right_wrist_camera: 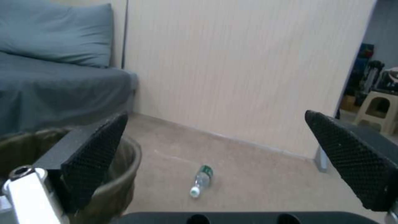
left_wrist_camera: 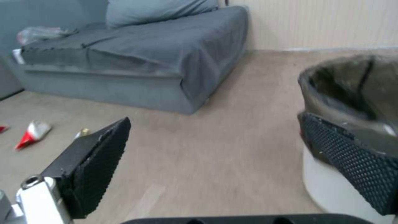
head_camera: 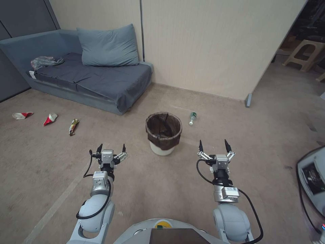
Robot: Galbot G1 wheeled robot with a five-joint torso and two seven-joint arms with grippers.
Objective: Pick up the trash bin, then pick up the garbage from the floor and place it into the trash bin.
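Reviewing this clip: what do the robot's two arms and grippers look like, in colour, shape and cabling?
Both arms have rounded silver-grey shells narrowing to black wrist sections with small white labels. A black cable loops beside each arm. The left gripper and right gripper share silver-grey metal bodies with linkage bars and two pointed black fingers. Up close, the finger pads are black with a diamond-textured surface.

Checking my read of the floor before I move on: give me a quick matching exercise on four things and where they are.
Things:
1. trash bin
2. bottle
3. red-and-white cups
4. left gripper

Places or states:
A. lying on the floor left of the sofa's near end
B. open, empty, left of the bin
C. upright between the grippers
D. lying just right of the bin

Pairs: 1-C, 2-D, 3-A, 4-B
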